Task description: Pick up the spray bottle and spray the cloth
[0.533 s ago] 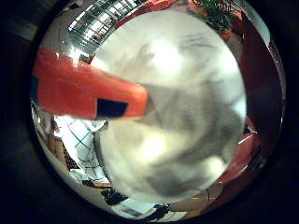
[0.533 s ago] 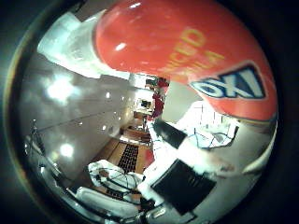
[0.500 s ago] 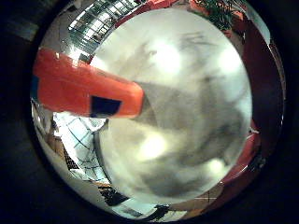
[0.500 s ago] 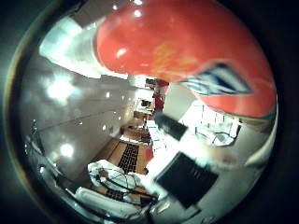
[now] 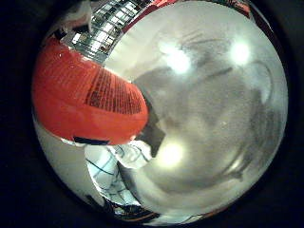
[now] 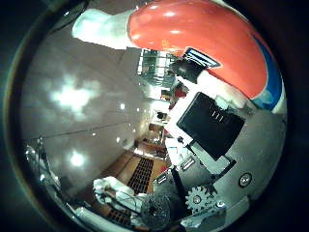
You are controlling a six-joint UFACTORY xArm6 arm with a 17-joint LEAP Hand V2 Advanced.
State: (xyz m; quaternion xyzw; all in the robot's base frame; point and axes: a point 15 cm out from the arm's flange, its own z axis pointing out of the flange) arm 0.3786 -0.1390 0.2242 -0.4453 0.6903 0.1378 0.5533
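Note:
The orange spray bottle (image 6: 198,34) with a white spray head (image 6: 101,24) and a blue label fills much of the right thumb side palm view, very close to the palm. The right little finger side palm view shows its orange body (image 5: 85,90) with printed text, against the round pale tabletop (image 5: 209,114). My hand (image 6: 208,130), of black and white parts, curls in from the side, and a fingertip (image 6: 188,70) rests against the bottle.
The round pale tabletop lies behind the bottle in the right little finger side palm view. A grey ceiling with bright lights (image 6: 68,97) and a room with furniture (image 6: 145,169) lie beyond in the right thumb side palm view.

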